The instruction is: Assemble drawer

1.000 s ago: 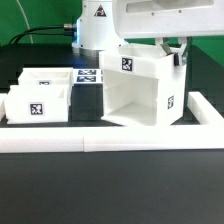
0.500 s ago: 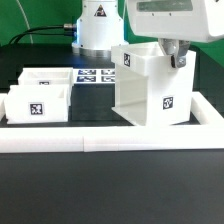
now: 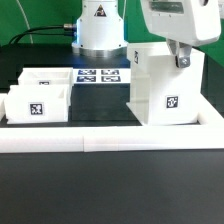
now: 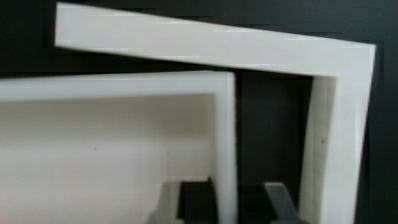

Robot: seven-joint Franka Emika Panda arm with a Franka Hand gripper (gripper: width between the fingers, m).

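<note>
The tall white drawer shell (image 3: 165, 88) stands upright on the black table at the exterior view's right, with one tag on its side. My gripper (image 3: 180, 57) is at the shell's upper near edge, toward the right, shut on a thin wall of the shell. In the wrist view the shell's white panel (image 4: 107, 150) fills the lower left of the frame, and its thin edge runs down between my two dark fingers (image 4: 192, 203); the gripper (image 4: 231, 205) straddles that edge. Two small white trays (image 3: 48, 80) (image 3: 38, 104) sit one behind the other at the exterior view's left, tags facing the camera.
A long low white border wall (image 3: 100, 141) runs along the front and turns back at the right (image 3: 211, 108), close to the shell. The marker board (image 3: 100, 75) lies behind, by the arm's white base (image 3: 98, 30). A white L-shaped strip (image 4: 334, 90) shows beyond the shell.
The shell has slid toward the exterior view's right and turned, so its open front no longer faces the camera. My gripper moved right with it. The trays have not moved.
</note>
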